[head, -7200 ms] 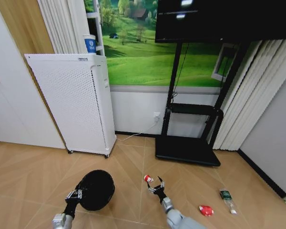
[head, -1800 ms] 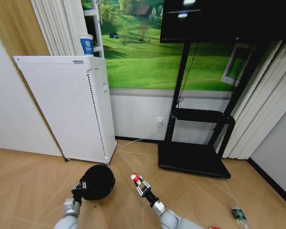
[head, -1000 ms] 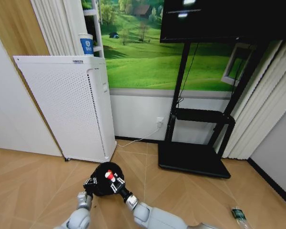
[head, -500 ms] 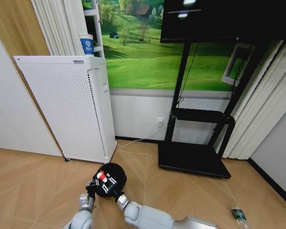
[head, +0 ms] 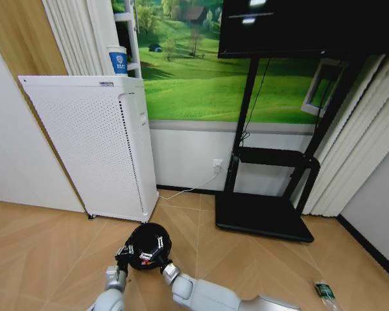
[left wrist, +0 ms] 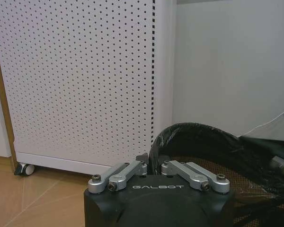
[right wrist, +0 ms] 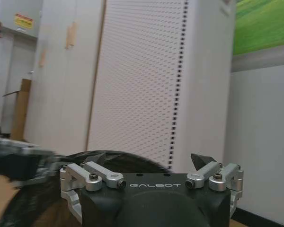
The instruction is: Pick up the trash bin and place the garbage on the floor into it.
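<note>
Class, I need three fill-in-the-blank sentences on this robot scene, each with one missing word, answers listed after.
1. The left tool is clamped on the rim of the black trash ____.
2. The right tool hangs open above the trash bin, which is lined with a black plastic ____.
3. Behind the bin stands a white perforated appliance on small ____.

Missing words: bin; bag; wheels

— What is the left end effector [head: 124, 251] doing?

— It is gripping the near rim of the trash bin [head: 148, 241], holding it up off the wooden floor [head: 45, 246], in front of the white perforated appliance [head: 91, 146].

— And the right end effector [head: 149, 254]?

— It is hanging over the bin's mouth with its fingers spread.

— Anything lying on the floor?

— A clear bottle [head: 326, 291] with a green label is lying far off to the right, near the curtains [head: 363, 155].
</note>
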Motion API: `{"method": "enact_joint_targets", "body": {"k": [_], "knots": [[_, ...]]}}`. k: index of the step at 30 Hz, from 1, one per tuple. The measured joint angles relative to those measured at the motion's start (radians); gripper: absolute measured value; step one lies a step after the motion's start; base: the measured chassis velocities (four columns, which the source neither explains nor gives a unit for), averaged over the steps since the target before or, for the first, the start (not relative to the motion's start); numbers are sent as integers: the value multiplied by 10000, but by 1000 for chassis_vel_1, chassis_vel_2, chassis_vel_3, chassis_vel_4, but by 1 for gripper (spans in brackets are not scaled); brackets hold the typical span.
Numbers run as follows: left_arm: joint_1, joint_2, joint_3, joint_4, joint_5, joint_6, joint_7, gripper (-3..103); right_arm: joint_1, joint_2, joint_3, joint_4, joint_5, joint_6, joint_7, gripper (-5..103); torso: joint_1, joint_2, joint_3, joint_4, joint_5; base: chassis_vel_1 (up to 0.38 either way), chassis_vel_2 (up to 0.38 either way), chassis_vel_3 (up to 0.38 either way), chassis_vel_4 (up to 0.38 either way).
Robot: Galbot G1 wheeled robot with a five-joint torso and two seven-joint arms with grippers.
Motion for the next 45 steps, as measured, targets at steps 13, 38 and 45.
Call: {"method": "enact_joint_targets", "body": {"k": [13,38,45], "knots": [[402,319,-757,-329,664,133,80,7,-1388,-1788,4297,362,-664,-75,538,100,0,1,0,-1,4,0,0,0,0],[128,597,-469,-390,1022,40,186,7,-3496,-3124,7109,1026,-1277,289,240,100,105,380,273,1,0,0,0,0,0],[323,523,-507,-373,1075,-166,318,7,-3744,-3053,7322,1086,-1447,329,245,100,166,613,446,-4,-1,-55,-59,-50,-52]]}}
